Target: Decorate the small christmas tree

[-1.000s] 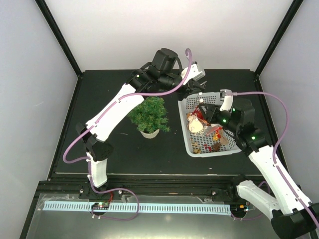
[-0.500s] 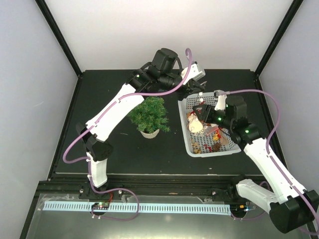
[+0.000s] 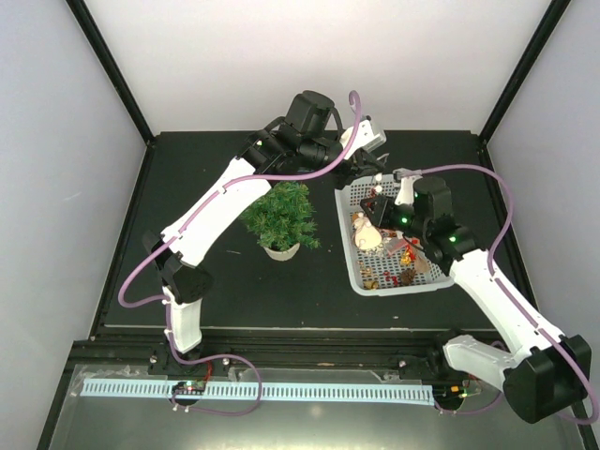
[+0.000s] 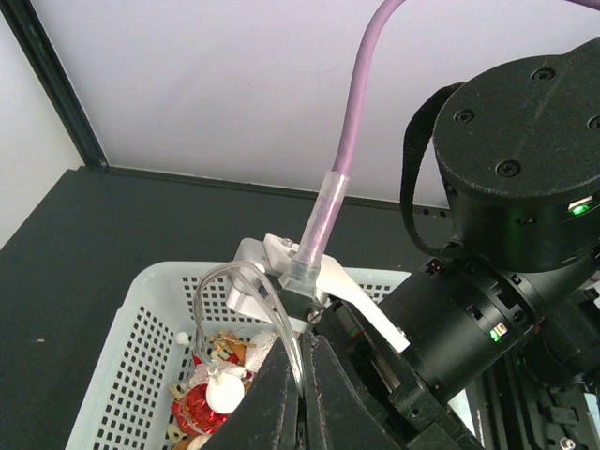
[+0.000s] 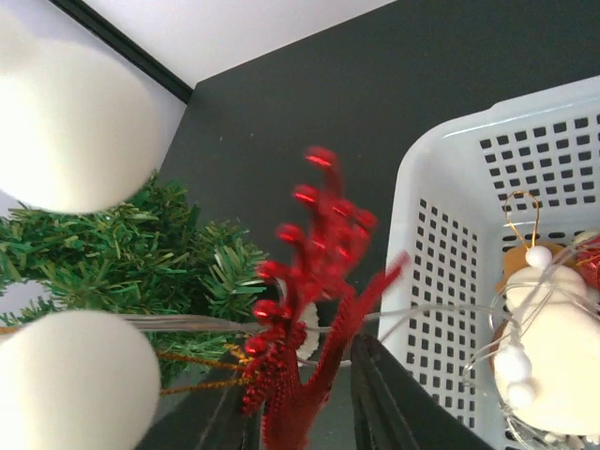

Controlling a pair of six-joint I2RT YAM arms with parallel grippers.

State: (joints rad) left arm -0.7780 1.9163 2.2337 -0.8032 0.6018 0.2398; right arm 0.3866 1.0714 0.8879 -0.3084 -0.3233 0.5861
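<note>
Top external: fixed high, above and behind both arm bases, looking down and forward over the whole black table (image 3: 225, 281); farthest and widest view.
Left wrist: close above the white basket (image 4: 122, 375), facing along the left gripper (image 4: 301, 398) toward the right arm (image 4: 506, 234) and the pale back wall.
Right wrist: low at the basket's edge, facing past the right gripper (image 5: 309, 408) and a red sprig (image 5: 314, 244) to the small christmas tree (image 5: 112, 258); very near, foreground blurred.
Shared by all three: basket.
Shared by top external and right wrist: tree.
</note>
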